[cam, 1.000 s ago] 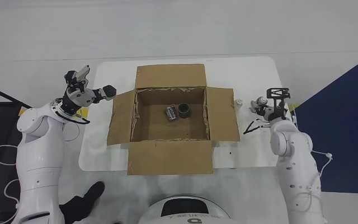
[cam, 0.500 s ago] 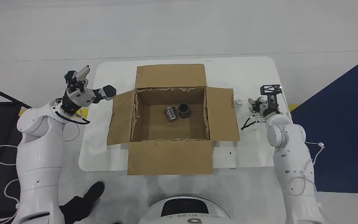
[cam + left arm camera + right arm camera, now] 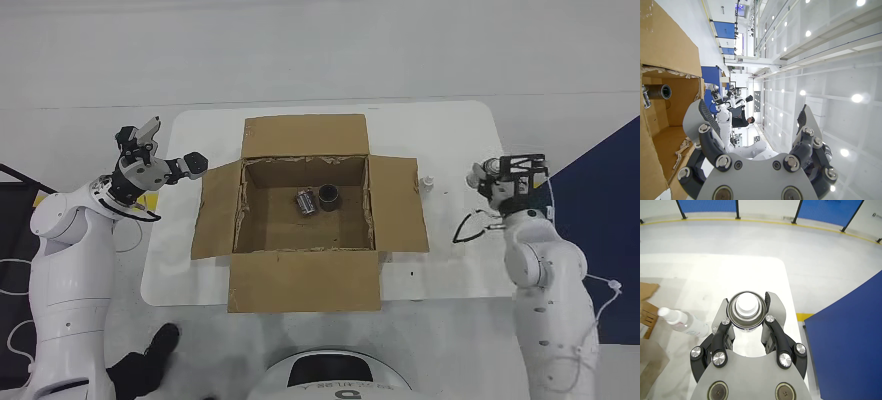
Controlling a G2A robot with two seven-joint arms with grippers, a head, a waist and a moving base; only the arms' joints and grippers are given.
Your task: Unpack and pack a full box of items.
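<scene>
- While the right tool (image 3: 747, 300) was closed on an upright metal can (image 3: 745, 317) with a white cap, one pad on each side of the can's body, it sat at the right edge of the surface (image 3: 450, 270); can't tell if the can touched the surface.
- Left tool (image 3: 752, 110) was spread wide with nothing between its pads. It was at the left edge of the surface, toward the far-left corner, just beside the left flap of the box (image 3: 395, 205).
- The cardboard box stood in the middle of the surface, all four flaps folded out.
- On the box floor, in the far half, lay a silver cylinder (image 3: 305, 201) and a dark cylinder (image 3: 328, 197), touching or nearly so.
- A small white bottle (image 3: 427, 184) stood on the surface between the box's right flap and the right edge, near the can but apart from it.
</scene>
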